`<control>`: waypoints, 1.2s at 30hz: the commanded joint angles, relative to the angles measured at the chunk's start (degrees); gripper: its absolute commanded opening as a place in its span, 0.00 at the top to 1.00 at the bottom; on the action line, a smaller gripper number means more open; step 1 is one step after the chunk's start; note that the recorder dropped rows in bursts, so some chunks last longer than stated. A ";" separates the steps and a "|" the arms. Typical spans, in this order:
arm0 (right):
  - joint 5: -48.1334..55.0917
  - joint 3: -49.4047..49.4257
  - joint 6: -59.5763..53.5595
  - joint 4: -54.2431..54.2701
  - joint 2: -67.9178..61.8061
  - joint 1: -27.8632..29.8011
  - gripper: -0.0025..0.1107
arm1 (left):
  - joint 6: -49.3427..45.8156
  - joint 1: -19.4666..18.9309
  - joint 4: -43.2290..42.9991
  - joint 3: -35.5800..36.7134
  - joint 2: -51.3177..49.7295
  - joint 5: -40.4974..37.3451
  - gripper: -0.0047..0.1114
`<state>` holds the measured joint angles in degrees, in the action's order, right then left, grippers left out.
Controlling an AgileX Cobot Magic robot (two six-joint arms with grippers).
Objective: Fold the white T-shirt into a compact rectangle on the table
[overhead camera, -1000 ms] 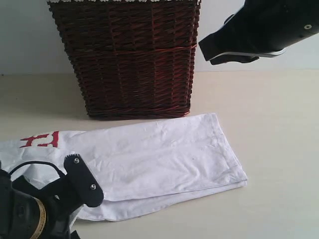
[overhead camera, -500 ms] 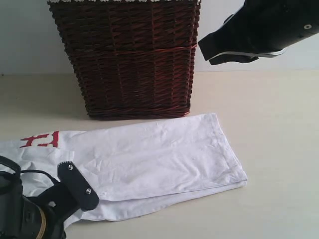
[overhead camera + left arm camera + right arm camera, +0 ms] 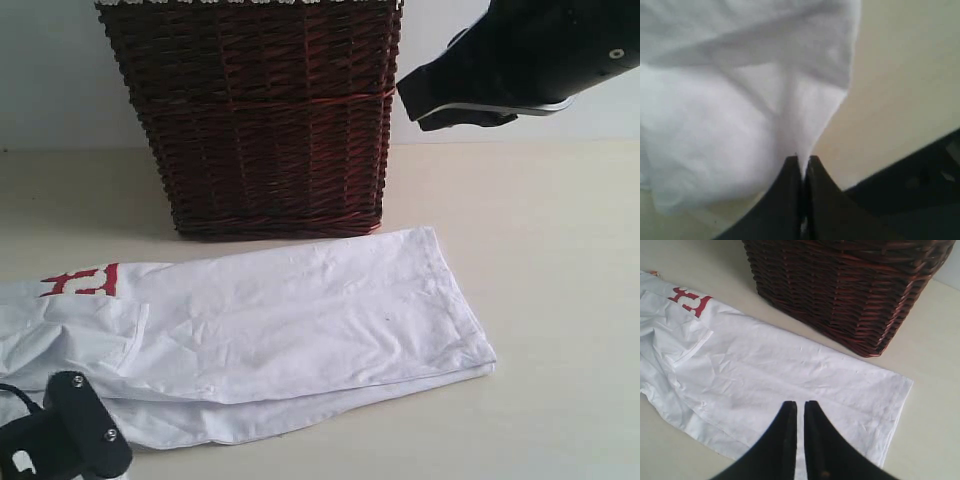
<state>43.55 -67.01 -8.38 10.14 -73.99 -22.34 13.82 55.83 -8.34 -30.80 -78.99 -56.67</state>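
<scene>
- The left claw is clamped shut. Its two dark fingers are pressed together on a pinched ridge of the white T-shirt, and the cloth fans out from the tips.
- Bare table shows just beside that pinched fold.
- The right claw has its fingers drawn almost together, with only a thin slit between them. It holds nothing and hangs above the shirt, clear of the cloth.
- Below and ahead of the right claw, the T-shirt lies flat on the table as a long folded band.
- The red lettering sits at the end of the band farthest from the right claw.
- A dark brown wicker basket stands beyond the right claw's tips, just beside the shirt's long far edge.
- In the exterior view, the left arm's black body sits at the shirt's near edge by the lettered end.
- There too, the right arm is raised high, well apart from the cloth.
</scene>
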 commanded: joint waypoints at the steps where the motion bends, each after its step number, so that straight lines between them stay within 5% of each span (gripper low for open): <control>1: -0.30 -0.38 -0.51 0.18 -0.10 0.30 0.91 | -3.65 0.20 -0.50 -4.08 6.19 -8.26 0.96; 10: -0.30 -0.38 -0.51 0.18 -0.10 0.30 0.91 | -12.18 0.20 -21.15 -10.67 11.80 -11.19 0.96; 22: 0.07 -0.38 -0.51 0.32 -0.10 0.30 0.91 | -16.63 -0.37 -47.24 -10.67 6.55 6.68 0.96; 27: 0.27 -0.38 -0.51 0.41 -0.10 0.30 0.91 | -16.14 -5.35 -45.76 -10.67 2.14 8.20 0.92; 32: 0.27 -0.38 -0.51 0.41 -0.10 0.30 0.91 | -14.33 -12.36 -46.64 -10.67 -0.87 10.12 0.66; 36: 0.27 -0.38 -0.51 0.41 -0.10 0.30 0.91 | -11.22 -19.06 -50.73 -10.67 -3.07 18.38 0.58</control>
<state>43.88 -67.01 -8.38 10.37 -73.99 -22.34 0.52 40.87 -56.68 -41.07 -80.69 -43.78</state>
